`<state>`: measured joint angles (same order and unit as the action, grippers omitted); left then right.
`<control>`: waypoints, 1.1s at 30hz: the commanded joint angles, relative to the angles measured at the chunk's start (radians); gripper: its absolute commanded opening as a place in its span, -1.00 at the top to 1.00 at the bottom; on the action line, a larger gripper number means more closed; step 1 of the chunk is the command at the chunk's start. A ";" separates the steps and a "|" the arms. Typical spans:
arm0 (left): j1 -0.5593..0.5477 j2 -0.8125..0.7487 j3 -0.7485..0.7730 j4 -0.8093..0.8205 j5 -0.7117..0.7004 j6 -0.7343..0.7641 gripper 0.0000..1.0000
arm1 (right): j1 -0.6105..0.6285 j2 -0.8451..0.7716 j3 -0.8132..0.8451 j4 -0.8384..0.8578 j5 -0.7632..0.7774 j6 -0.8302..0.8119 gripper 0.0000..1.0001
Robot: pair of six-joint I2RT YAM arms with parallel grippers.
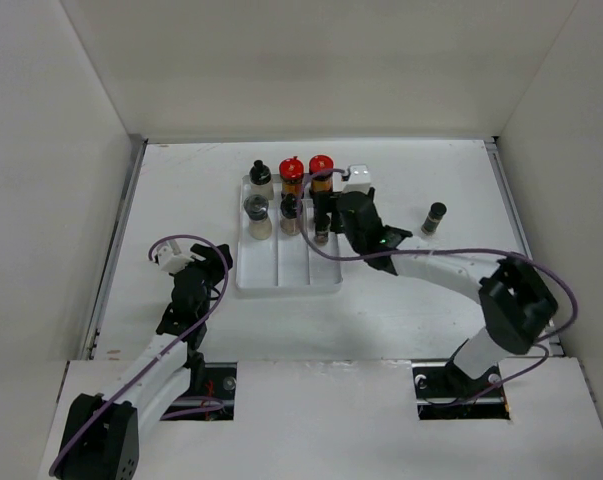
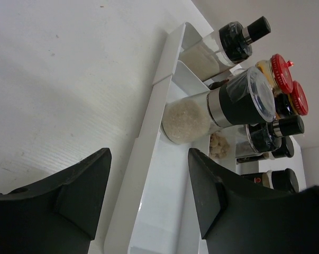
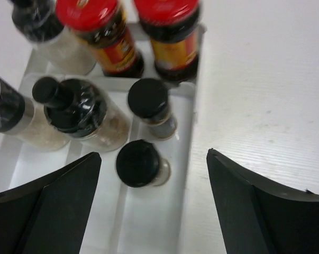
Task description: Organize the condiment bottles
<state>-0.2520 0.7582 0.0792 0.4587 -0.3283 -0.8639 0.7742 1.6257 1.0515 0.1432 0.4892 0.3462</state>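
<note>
The white three-compartment tray [image 1: 281, 272] holds the condiment bottles: two red-capped ones [image 1: 292, 175] [image 1: 321, 170] and a black-capped one [image 1: 260, 178] at the back, with a pale grinder [image 1: 256, 215] and smaller bottles in front. My right gripper [image 3: 154, 154] is open above the right compartment, its fingers standing either side of a tiny black-capped bottle [image 3: 139, 163] without touching it. A second tiny bottle [image 3: 148, 100] stands just behind. My left gripper [image 2: 148, 196] is open and empty, in the air just left of the tray. One dark bottle [image 1: 434, 218] stands alone on the table.
White walls enclose the table on three sides. The near halves of all three tray compartments [image 3: 143, 222] are bare. My right arm's forearm [image 1: 431, 268] lies across the table between the tray and the lone bottle.
</note>
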 commanded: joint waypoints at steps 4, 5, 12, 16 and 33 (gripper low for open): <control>-0.006 -0.020 0.011 0.038 -0.003 0.011 -0.17 | -0.253 -0.243 -0.151 0.081 0.048 0.115 -0.65; -0.008 -0.014 0.013 0.040 -0.003 0.011 -0.17 | -0.302 -0.262 -0.168 0.072 0.060 0.134 -0.59; -0.008 -0.014 0.013 0.038 0.002 0.008 -0.17 | -0.529 -0.239 -0.220 0.038 0.213 0.140 -0.61; -0.010 -0.019 0.011 0.037 0.002 0.009 -0.17 | -0.591 -0.176 -0.211 0.038 0.221 0.125 -0.70; -0.010 0.003 0.016 0.041 0.003 0.011 -0.17 | -0.625 -0.035 -0.128 0.035 0.064 0.116 0.13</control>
<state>-0.2581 0.7609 0.0792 0.4603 -0.3279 -0.8639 0.1516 1.5867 0.8787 0.1577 0.5526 0.4629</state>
